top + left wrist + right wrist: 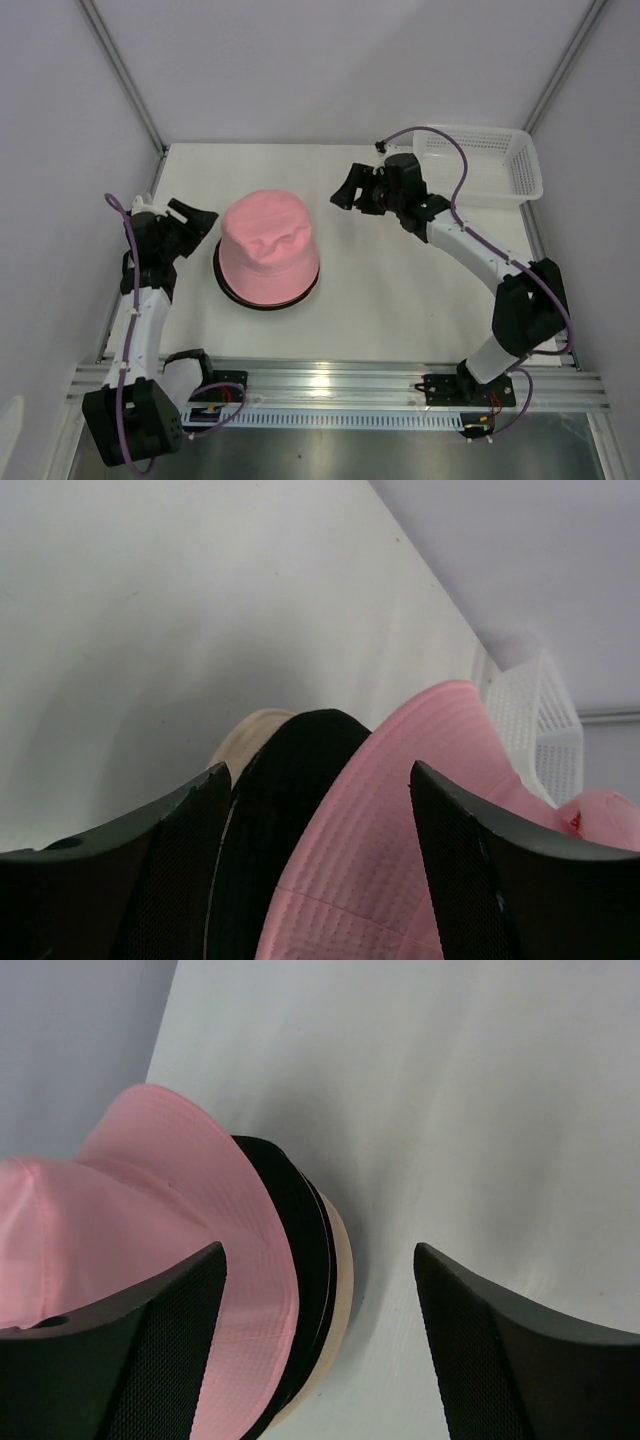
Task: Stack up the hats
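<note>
**Top view:** the pink hat (pixel 268 245) sits crown-up, left of centre on the table (pixel 400 290), with a black brim (pixel 228 290) showing under its near-left edge. The left gripper (pixel 207 222) stands just beside it on the left and the right gripper (pixel 340 195) near it on the right. Both have their jaws spread and hold nothing. The basket (pixel 520 170) lies at the far right, well apart. **Left wrist view:** beyond the parted fingers the layers read, top down, pink hat, black brim, then a tan hat (pixel 248 738) lowest. **Right wrist view:** the same order shows from the other side, pink over black over the tan rim, which lies against the table. The jaws are wide and clear of the fabric. Whether the black layer is one hat or two cannot be told. No loose hat is seen anywhere on the table, so the stacking appears complete. Judged from this, the jaws have still to close before the arms draw away.
</note>
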